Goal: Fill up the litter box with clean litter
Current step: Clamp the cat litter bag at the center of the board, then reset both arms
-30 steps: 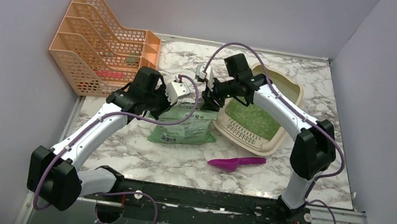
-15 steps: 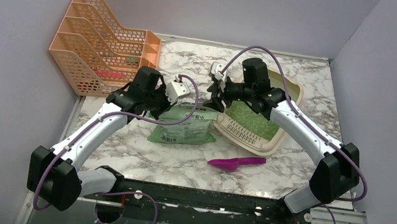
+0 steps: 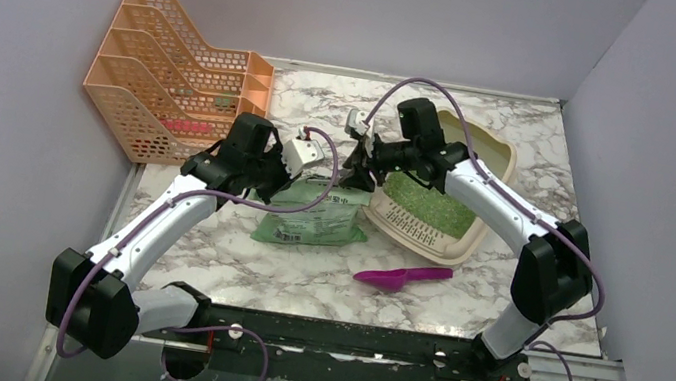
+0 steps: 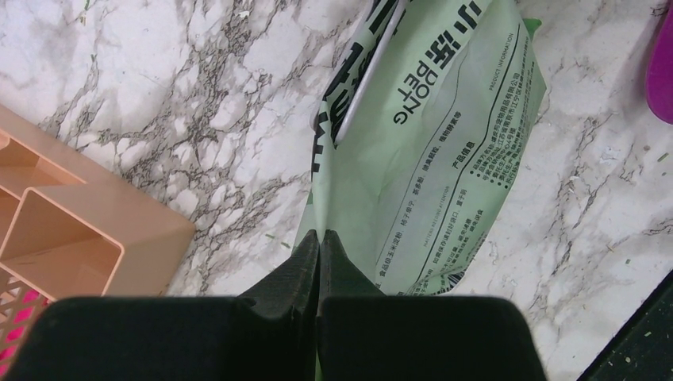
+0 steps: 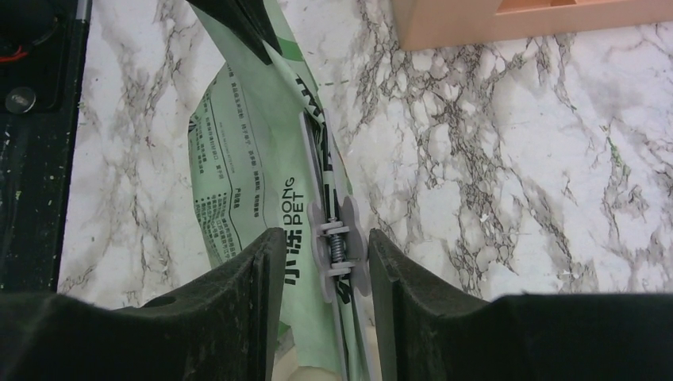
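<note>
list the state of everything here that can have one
soft translucent green plastic litter bag: clipped shut, resting on the table
white spring clip: clamped on the bag
left claw: shut on the bag's edge
right claw: open, straddling the clip
beige plastic rounded litter box: holds a layer of green granules
magenta plastic scoop: lying flat on the table, untouched

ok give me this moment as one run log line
left gripper: shut on bag | right gripper: open, straddling clip | bag: on table, clip on | litter box: green litter inside
</note>
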Controlling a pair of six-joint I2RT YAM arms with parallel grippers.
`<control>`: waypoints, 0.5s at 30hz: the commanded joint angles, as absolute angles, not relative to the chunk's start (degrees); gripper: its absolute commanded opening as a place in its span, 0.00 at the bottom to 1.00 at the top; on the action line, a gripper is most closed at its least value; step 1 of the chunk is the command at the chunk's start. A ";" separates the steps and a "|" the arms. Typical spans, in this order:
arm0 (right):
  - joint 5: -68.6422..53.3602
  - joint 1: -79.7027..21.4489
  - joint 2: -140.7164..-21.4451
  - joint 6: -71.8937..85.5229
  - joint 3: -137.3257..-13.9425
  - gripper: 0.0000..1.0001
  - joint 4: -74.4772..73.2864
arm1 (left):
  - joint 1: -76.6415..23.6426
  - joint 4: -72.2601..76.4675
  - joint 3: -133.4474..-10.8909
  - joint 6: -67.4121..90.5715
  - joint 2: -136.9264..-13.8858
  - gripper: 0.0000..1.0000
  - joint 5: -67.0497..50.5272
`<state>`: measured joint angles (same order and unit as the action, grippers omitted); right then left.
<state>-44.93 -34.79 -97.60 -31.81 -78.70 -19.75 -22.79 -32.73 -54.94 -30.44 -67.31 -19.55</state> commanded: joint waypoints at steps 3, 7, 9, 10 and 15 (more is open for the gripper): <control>-45.06 -34.75 -94.77 -29.95 -79.79 0.56 -18.90 | -22.94 -31.09 -57.78 -28.13 -66.81 0.02 -20.63; -35.80 -34.78 -86.60 -24.96 -72.73 0.68 -7.07 | -22.94 -30.16 -59.59 -25.90 -66.26 0.24 -18.40; -29.05 -34.72 -81.40 -21.01 -67.99 0.70 -0.17 | -22.94 -29.02 -60.37 -24.70 -65.20 0.34 -17.69; -25.48 -34.75 -78.64 -19.75 -65.58 0.71 3.19 | -22.94 -28.14 -60.57 -23.84 -64.65 0.41 -17.30; -1.37 -34.73 -67.14 -13.01 -55.51 0.80 12.56 | -22.85 -22.37 -61.50 -16.92 -61.03 0.67 -13.50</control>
